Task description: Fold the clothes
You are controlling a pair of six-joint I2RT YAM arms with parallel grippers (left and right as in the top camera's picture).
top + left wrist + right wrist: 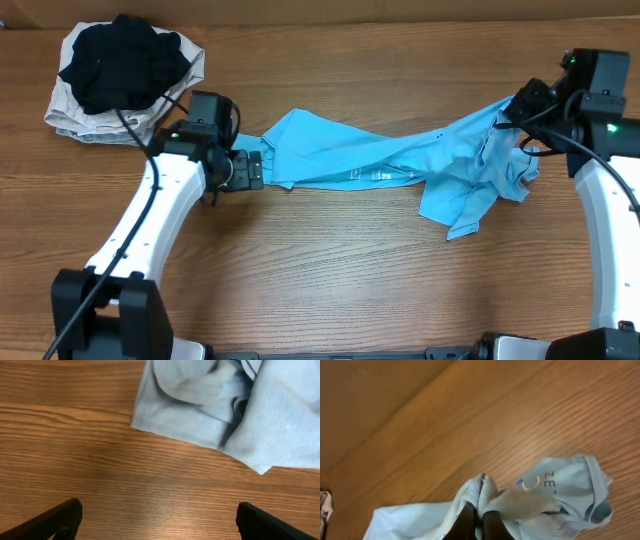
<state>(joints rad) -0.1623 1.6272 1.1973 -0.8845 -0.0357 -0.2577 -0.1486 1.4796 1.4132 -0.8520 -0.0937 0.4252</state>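
The clothes [380, 160] are one light sky-blue T-shirt, pulled into a long crumpled band across the middle of the table. My left gripper [250, 168] stands open just left of the shirt's left end, with only bare wood between its fingers [65, 516]. In the left wrist view the shirt's edge [225, 410] lies a little ahead of the gripper [160, 515]. My right gripper [510, 108] is shut on a bunched fold at the shirt's right end. In the right wrist view its gripper [479, 516] pinches the fabric, and printed lettering shows on the shirt [555, 485].
At the back left a black garment [125, 60] lies heaped on a beige folded cloth [70, 118]. Bare wooden table [330, 270] stretches in front of the shirt. A wall or board edge runs along the table's far side.
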